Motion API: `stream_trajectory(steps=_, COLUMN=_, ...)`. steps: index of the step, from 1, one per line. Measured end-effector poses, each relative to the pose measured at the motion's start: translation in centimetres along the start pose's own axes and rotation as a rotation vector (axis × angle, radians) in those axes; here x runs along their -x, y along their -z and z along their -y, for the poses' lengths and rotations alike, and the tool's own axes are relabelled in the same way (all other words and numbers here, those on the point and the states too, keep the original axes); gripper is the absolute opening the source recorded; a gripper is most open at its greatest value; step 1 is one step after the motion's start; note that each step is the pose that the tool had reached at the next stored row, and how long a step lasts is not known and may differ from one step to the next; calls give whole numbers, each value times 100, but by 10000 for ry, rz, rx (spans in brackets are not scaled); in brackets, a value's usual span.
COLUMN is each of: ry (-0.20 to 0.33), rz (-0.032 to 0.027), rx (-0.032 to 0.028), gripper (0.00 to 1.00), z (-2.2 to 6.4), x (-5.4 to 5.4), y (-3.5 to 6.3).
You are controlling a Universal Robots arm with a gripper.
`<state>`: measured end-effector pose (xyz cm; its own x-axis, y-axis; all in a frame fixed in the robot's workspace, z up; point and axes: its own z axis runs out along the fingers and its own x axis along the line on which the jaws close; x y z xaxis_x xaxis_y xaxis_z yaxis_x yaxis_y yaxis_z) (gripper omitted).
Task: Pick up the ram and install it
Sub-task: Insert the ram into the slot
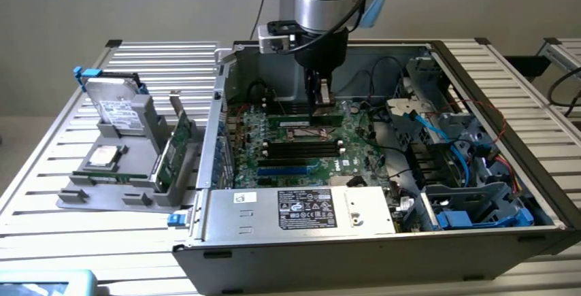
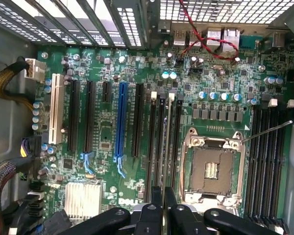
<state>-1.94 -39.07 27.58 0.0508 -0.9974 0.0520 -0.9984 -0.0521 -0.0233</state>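
Note:
The ram (image 1: 288, 111), a narrow green stick, hangs level under my gripper (image 1: 318, 103) inside the open computer case (image 1: 382, 248). It is raised above the motherboard (image 1: 272, 139), at the near side of the CPU socket (image 2: 211, 166). The gripper is shut on the ram's upper edge. In the wrist view my gripper (image 2: 162, 200) has its fingertips (image 2: 156, 197) nearly together, with only a thin edge between them. They line up over the long black memory slots (image 2: 161, 142) beside the socket. A second set of memory slots (image 2: 267, 156) lies on the other side of the socket.
A grey holder (image 1: 91, 197) at the exterior view's left carries a hard drive (image 1: 116, 105), a chip (image 1: 107, 154) and a wider green card (image 1: 177, 148). A power supply (image 1: 300, 209) sits at the case front. Cables (image 1: 426, 136) and drive bays crowd the case at the exterior view's right.

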Motion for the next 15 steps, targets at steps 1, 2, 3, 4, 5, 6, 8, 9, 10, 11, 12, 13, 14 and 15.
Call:
stream_trajectory(steps=1, ry=-1, rz=-6, rx=-10, gripper=14, z=0, x=0, y=-9)
stream_trajectory(steps=2, ry=0, rz=-11, rx=-18, gripper=14, z=0, x=-2, y=-16)
stream_trajectory(steps=3, ry=-2, rz=-15, rx=-22, gripper=14, z=-1, x=-5, y=-23)
stream_trajectory(steps=4, ry=-2, rz=-17, rx=-28, gripper=14, z=-2, x=-7, y=-31)
stream_trajectory(steps=5, ry=-3, rz=-20, rx=-35, gripper=14, z=-2, x=-9, y=-39)
stream_trajectory(steps=6, ry=-1, rz=-24, rx=-36, gripper=14, z=-2, x=-16, y=-44)
stream_trajectory(steps=8, ry=-3, rz=-23, rx=-45, gripper=14, z=-3, x=-24, y=-61)
stream_trajectory(steps=9, ry=-4, rz=-27, rx=-48, gripper=14, z=-4, x=-27, y=-70)
stream_trajectory(steps=10, ry=-3, rz=-33, rx=-50, gripper=14, z=-4, x=-30, y=-78)
stream_trajectory(steps=11, ry=-2, rz=-44, rx=-50, gripper=14, z=-4, x=-32, y=-84)
stream_trajectory(steps=12, ry=-1, rz=-58, rx=-50, gripper=14, z=-4, x=-33, y=-90)
stream_trajectory(steps=13, ry=-1, rz=-73, rx=-50, gripper=14, z=-4, x=-34, y=-96)
stream_trajectory(steps=14, ry=0, rz=-79, rx=-49, gripper=14, z=-4, x=-34, y=-102)
stream_trajectory(steps=15, ry=-1, rz=-82, rx=-48, gripper=14, z=-5, x=-36, y=-104)
